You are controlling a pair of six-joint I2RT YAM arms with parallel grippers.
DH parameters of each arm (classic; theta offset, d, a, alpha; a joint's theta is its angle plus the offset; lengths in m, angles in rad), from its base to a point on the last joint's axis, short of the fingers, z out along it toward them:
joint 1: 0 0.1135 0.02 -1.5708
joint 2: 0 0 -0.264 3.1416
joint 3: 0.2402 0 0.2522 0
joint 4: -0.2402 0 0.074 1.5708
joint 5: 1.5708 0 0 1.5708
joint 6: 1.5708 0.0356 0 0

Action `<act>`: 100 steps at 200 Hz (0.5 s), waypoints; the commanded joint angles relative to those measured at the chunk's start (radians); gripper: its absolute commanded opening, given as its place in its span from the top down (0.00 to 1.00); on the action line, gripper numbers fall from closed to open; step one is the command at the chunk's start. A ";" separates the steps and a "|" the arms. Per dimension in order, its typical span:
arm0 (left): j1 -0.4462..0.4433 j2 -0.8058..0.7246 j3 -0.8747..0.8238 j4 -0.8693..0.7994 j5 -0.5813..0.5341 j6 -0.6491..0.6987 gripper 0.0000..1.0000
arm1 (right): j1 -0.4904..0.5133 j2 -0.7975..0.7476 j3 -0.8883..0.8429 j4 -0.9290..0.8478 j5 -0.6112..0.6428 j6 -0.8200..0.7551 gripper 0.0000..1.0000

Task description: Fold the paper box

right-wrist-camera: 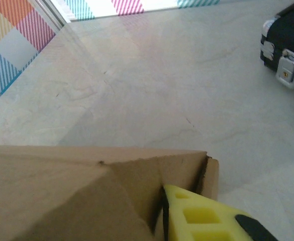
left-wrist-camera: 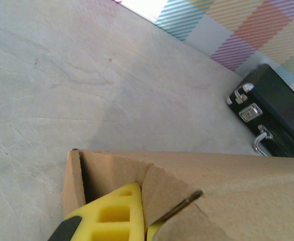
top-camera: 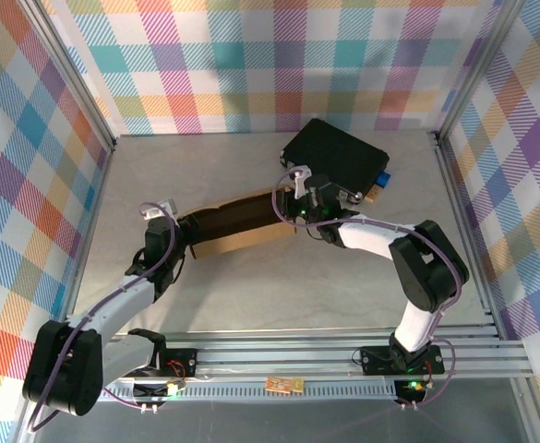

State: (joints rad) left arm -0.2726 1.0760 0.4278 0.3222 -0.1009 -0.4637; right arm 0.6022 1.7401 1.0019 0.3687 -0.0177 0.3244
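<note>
The paper box [top-camera: 242,226], brown corrugated cardboard, lies partly folded across the middle of the table between my two grippers. My left gripper [top-camera: 185,229] is at its left end. In the left wrist view the left gripper [left-wrist-camera: 145,211] is shut on an inner corner flap of the paper box [left-wrist-camera: 237,191], with yellow fingers [left-wrist-camera: 111,216] on both sides of the flap. My right gripper [top-camera: 286,212] is at the box's right end. In the right wrist view one yellow finger [right-wrist-camera: 202,218] lies against an inner flap of the paper box [right-wrist-camera: 61,191], with a thin dark slit between them. The other finger is hidden behind cardboard.
A black hard case [top-camera: 336,157] with metal latches lies at the back right, just behind the right gripper; it also appears as the black case [left-wrist-camera: 277,110] and the black case [right-wrist-camera: 287,40] in the wrist views. Checked walls close in the grey table [top-camera: 251,295].
</note>
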 commanded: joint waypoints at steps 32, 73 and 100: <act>-0.109 -0.087 -0.067 -0.132 -0.032 0.067 1.00 | 0.024 -0.100 -0.036 -0.203 0.020 0.033 0.63; -0.152 -0.092 -0.097 -0.150 -0.078 0.071 1.00 | 0.024 -0.183 -0.098 -0.255 -0.010 0.059 0.48; -0.193 -0.071 -0.081 -0.176 -0.121 0.085 1.00 | 0.024 -0.271 -0.138 -0.292 -0.016 0.094 0.39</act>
State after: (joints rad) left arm -0.4194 0.9752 0.3622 0.2642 -0.2195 -0.3878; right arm 0.6193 1.5581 0.8906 0.1295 -0.0120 0.3779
